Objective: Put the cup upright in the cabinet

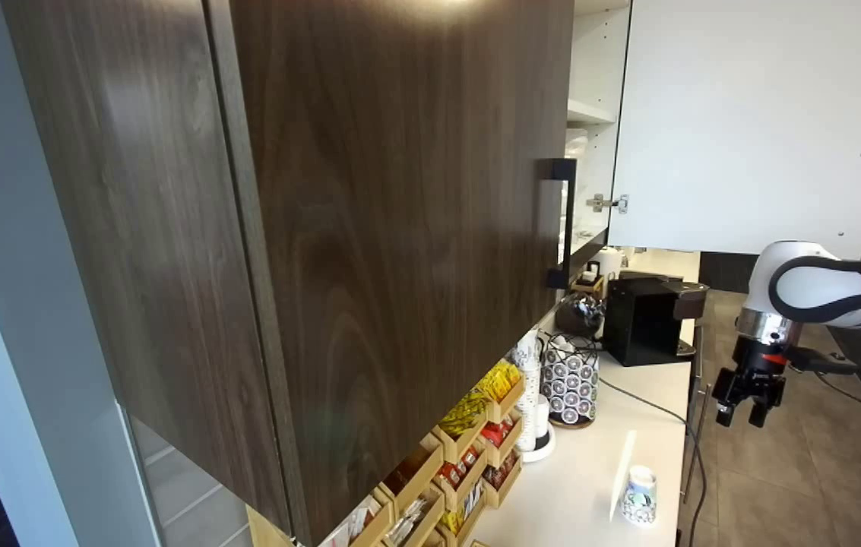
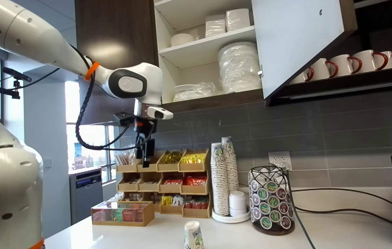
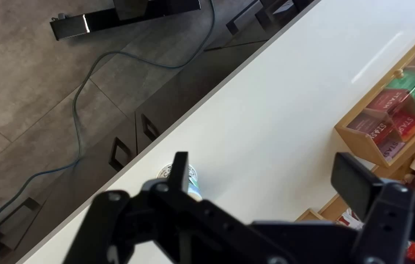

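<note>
Overhead, in an exterior view: one wall cabinet (image 1: pixel 400 228), dark brown wood grain, fitted with a black bar handle (image 1: pixel 565 220); one door (image 1: pixel 757 114) standing open, white on its inner face. Beneath: a pale counter (image 1: pixel 567 486) bearing a black coffee machine (image 1: pixel 639 323) and one patterned paper cup (image 1: pixel 639 497), narrow end up, near the counter's front edge. The gripper (image 1: pixel 742 414) hangs pointing down, well apart from the cup.

In an exterior view: white shelves (image 2: pixel 209 40) inside the cabinet, holding white tableware (image 2: pixel 239 69), some in clear wrap; beside the open door, a row of mugs (image 2: pixel 334 65) with red handles. On the counter: a snack rack (image 2: pixel 170 188), a tea box (image 2: pixel 149 213), stacks of paper cups (image 2: pixel 219 180), a column of coffee pods (image 2: pixel 274 202). The cup stands forward of these, cut by the lower border.

In the wrist view: gripper released, fingers (image 3: pixel 355 187) spread wide, counter showing between them; the cup on the counter, partly hidden behind one finger; tiled floor (image 3: pixel 28 84) past the edge.
</note>
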Robot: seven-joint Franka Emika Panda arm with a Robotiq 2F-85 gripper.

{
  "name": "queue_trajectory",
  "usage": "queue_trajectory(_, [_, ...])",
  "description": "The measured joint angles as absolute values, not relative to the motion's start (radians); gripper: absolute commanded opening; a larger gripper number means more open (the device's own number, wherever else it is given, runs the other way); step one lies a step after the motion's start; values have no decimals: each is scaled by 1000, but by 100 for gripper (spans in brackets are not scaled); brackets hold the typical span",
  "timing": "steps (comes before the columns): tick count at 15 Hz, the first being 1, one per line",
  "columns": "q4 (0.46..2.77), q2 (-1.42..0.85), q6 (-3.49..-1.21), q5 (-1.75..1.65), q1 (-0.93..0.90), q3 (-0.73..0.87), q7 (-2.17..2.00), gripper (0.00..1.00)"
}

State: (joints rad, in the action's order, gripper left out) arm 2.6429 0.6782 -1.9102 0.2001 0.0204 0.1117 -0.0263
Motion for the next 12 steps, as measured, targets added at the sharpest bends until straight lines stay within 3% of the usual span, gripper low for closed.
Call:
queue_trajectory(4, [2640, 595, -1996, 230, 74, 140, -69, 100])
queue_trajectory(12, [2483, 200, -2093, 403, 104, 167, -156, 100])
